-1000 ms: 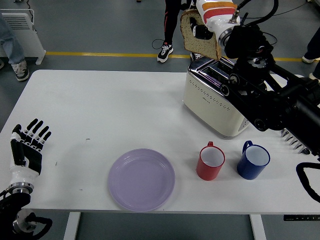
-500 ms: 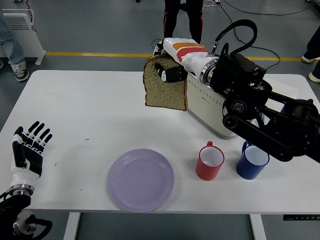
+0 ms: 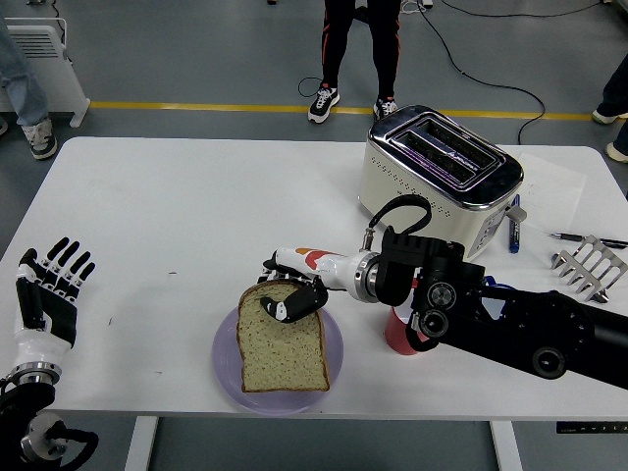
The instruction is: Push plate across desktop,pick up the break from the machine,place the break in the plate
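A slice of brown bread (image 3: 283, 349) is held tilted over the lilac plate (image 3: 227, 365) near the table's front edge. My right hand (image 3: 288, 298) is low over the plate, its fingers (image 3: 280, 308) still curled on the slice's top edge. The cream toaster (image 3: 438, 182) stands at the back right with its slots empty. My left hand (image 3: 46, 294) rests at the front left corner, fingers spread and holding nothing.
A red mug (image 3: 401, 336) stands just right of the plate, mostly hidden behind my right forearm; the blue mug is mostly hidden. A metal rack (image 3: 590, 268) and pens (image 3: 514, 234) lie at the right. A person's legs (image 3: 358, 49) stand beyond the far edge.
My right arm swung from above the toaster forward and down to the left, carrying the bread over the plate. The left hand stayed put.
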`<state>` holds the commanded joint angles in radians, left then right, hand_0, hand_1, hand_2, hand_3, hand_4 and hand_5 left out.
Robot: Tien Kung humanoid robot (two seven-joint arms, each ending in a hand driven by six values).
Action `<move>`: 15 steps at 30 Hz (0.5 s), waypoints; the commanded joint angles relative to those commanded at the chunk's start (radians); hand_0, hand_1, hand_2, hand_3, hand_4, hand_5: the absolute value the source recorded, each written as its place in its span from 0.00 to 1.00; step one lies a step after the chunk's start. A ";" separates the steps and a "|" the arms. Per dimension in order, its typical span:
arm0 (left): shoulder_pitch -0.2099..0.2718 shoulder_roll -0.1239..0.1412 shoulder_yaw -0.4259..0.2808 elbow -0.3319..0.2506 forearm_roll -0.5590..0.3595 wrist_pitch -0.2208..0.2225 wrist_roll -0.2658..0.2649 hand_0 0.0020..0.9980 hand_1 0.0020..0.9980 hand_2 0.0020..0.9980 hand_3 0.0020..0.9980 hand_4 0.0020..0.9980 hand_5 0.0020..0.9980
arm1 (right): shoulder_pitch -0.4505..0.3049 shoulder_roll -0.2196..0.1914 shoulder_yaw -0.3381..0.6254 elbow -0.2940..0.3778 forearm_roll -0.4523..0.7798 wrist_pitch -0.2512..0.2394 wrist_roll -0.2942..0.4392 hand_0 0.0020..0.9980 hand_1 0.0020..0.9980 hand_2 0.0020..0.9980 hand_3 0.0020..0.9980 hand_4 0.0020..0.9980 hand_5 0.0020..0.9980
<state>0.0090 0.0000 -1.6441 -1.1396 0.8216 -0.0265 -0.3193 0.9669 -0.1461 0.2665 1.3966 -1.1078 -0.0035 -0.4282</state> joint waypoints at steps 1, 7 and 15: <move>0.000 0.000 -0.005 -0.001 0.001 0.000 0.000 0.78 0.77 0.80 0.73 0.56 1.00 | -0.005 0.008 -0.007 -0.008 -0.003 -0.007 0.007 0.25 0.32 0.36 0.43 0.33 0.12; -0.002 0.000 -0.036 -0.007 0.005 0.000 0.000 0.78 0.77 0.80 0.73 0.56 1.00 | -0.029 0.065 -0.028 -0.074 -0.042 -0.055 0.053 0.27 0.33 0.37 0.43 0.31 0.13; 0.000 0.000 -0.060 -0.009 0.009 0.003 0.000 0.78 0.77 0.80 0.73 0.56 1.00 | -0.049 0.102 -0.074 -0.197 -0.053 -0.197 0.202 0.35 0.42 0.44 0.48 0.27 0.16</move>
<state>0.0092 0.0000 -1.7042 -1.1486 0.8301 -0.0234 -0.3197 0.9178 -0.0445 0.1924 1.1997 -1.1603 -0.2000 -0.2257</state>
